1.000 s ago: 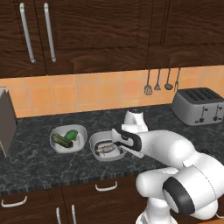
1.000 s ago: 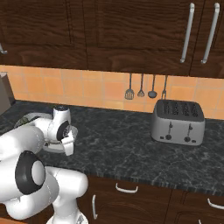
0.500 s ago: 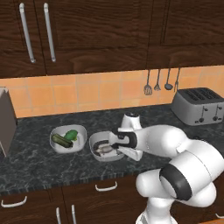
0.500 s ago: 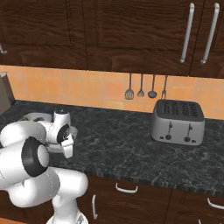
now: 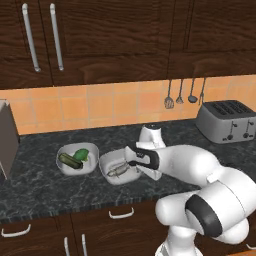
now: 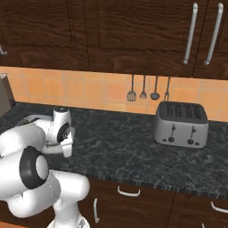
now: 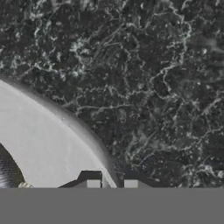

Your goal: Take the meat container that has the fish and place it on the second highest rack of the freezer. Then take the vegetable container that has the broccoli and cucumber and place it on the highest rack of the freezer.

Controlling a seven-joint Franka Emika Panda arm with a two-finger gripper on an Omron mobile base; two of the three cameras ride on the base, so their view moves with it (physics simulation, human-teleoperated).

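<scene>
The fingers [image 7: 113, 184] have just closed, seemingly pinching the meat container's [image 5: 118, 169] rim, so lifting can begin.

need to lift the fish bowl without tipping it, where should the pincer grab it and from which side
Grip the meat container by its thin upright rim on the side nearest the arm, coming down from above with one finger inside and one outside. The bowl is shallow and too wide to span, and the fish lies mid-bowl, clear of that edge. The pincer is already shut on the rim there.
</scene>
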